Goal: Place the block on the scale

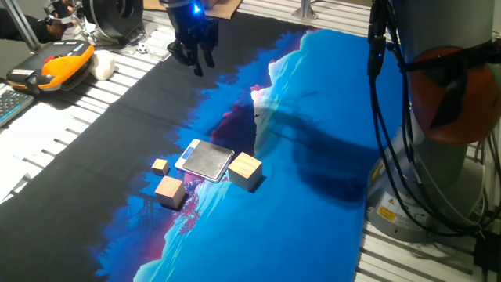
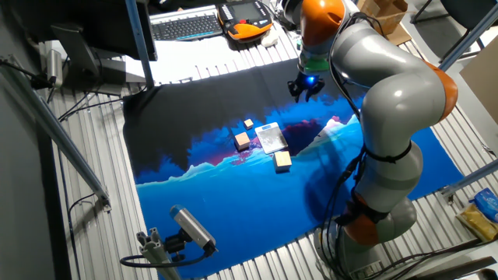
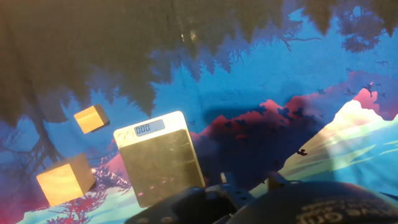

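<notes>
1. Gripper point(image 1: 200, 63) hangs high over the far dark part of the surface point(image 1: 313, 117), fingers partly closed and still closing, holding nothing, well apart from every cube.
2. The block point(image 1: 170, 191) sits on the surface just off the scale's point(image 1: 207, 159) near-left corner, not on the plate. Task looks unstarted.
3. Risk: wrong pick. The tiny wooden cube point(image 1: 160, 165) is just beside the block on the far side, and the largest wooden cube point(image 1: 246, 171) sits at the scale's right edge. All are the same tan, so size is the only cue.
4. Risk: the block is close to both the scale and the tiny cube. A finger coming down could clip either one and shove it.
5. Risk: an off-centre release near the white rim could tip the block off the plate.
6. Hidden: in the hand view the gripper body covers the scale's near edge, and the largest cube isn't in frame.
7. Can't tell whether the largest cube touches the scale.
8. Display point(image 3: 143, 129) digits read zero in the hand view.
</notes>
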Robot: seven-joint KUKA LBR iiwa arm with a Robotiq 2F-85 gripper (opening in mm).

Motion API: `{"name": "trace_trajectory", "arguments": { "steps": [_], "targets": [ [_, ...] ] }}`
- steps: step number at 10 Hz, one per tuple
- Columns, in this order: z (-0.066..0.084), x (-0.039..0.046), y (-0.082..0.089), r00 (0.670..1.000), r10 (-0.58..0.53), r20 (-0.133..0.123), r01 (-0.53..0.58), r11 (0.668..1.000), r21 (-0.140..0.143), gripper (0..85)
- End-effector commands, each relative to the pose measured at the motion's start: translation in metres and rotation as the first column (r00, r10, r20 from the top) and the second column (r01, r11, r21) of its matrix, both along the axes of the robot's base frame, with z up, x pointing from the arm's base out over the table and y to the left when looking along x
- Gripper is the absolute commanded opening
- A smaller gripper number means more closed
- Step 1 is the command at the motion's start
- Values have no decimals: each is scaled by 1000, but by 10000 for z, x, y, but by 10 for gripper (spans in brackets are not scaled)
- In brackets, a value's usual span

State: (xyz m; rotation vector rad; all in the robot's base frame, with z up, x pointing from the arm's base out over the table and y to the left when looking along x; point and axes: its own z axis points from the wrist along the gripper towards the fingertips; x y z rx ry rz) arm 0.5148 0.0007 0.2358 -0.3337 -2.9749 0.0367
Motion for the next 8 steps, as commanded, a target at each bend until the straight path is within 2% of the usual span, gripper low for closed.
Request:
{"name": "trace_trajectory", "arguments": {
  "steps": [1,8],
  "targets": [
    [0,0,1,1000,0,0,0,1000,0,0],
    [0,0,1,1000,-6,2,6,1000,0,0]
  ]
}}
